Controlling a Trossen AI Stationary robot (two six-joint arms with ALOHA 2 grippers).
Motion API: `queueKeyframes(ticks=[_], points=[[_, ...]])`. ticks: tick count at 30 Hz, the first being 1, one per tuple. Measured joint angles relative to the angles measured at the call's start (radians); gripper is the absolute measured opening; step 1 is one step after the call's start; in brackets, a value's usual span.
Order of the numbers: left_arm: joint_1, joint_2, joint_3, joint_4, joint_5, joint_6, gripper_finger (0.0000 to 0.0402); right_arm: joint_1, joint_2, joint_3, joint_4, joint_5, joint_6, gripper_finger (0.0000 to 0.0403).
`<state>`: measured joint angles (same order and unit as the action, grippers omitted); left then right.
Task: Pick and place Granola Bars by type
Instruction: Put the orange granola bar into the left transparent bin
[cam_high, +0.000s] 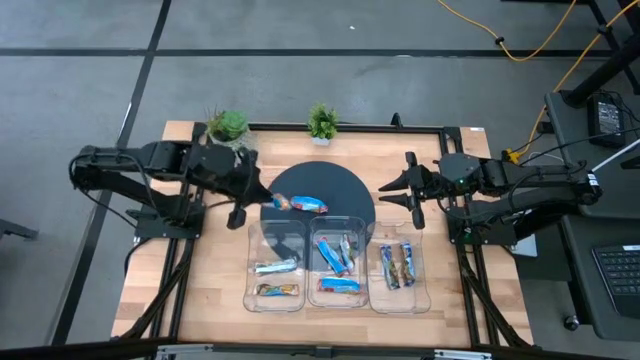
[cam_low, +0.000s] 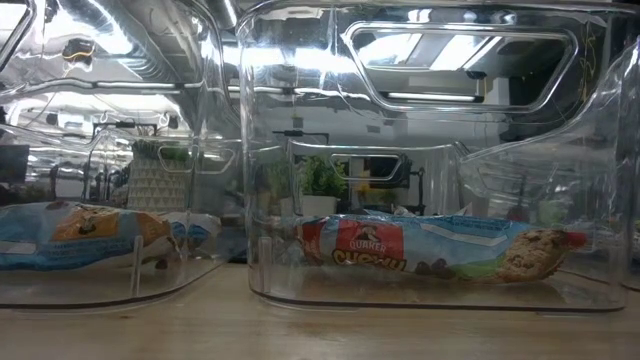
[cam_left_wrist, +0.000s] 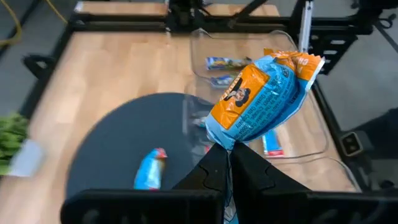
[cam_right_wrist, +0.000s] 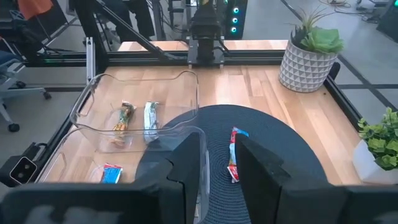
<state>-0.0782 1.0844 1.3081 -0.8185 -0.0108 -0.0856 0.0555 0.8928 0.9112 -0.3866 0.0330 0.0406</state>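
Wooden bench (cam_high: 205, 290) carries three trays (cam_high: 275, 250); your left claw (cam_left_wrist: 227, 163) pinches a bar (cam_left_wrist: 258, 102) by one end at mid-left, so it may slip. Right claw (cam_high: 412, 190) waits, parted.

Two black jointed arms; left gripper (cam_high: 262, 196) and right gripper (cam_high: 414, 196) with slim matte-black fingers; black cabling.

A light wooden table (cam_high: 210, 270) framed in black rails is carrying a dark round mat (cam_high: 345, 195), three clear plastic trays (cam_high: 262, 240) side by side, and two small green potted plants (cam_high: 322, 122) along its far edge
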Motion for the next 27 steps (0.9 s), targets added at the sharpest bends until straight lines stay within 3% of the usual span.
queueKeyframes(ticks=[6,14,24,27], points=[[-0.088,0.072,0.000,0.020,-0.013,-0.025,0.0004,0.000,0.000,0.000,0.002,0.000,0.000,0.0103],[-0.125,0.158,-0.016,-0.004,-0.021,-0.066,0.0004,0.000,0.000,0.000,0.020,0.001,-0.049,0.0103],[-0.114,0.189,-0.235,0.117,0.047,-0.132,0.0004,0.000,0.000,0.000,0.063,0.006,-0.107,0.0103],[-0.114,0.189,-0.277,0.142,0.047,-0.147,0.0004,0.000,0.001,0.000,0.074,0.064,-0.101,0.0103]])
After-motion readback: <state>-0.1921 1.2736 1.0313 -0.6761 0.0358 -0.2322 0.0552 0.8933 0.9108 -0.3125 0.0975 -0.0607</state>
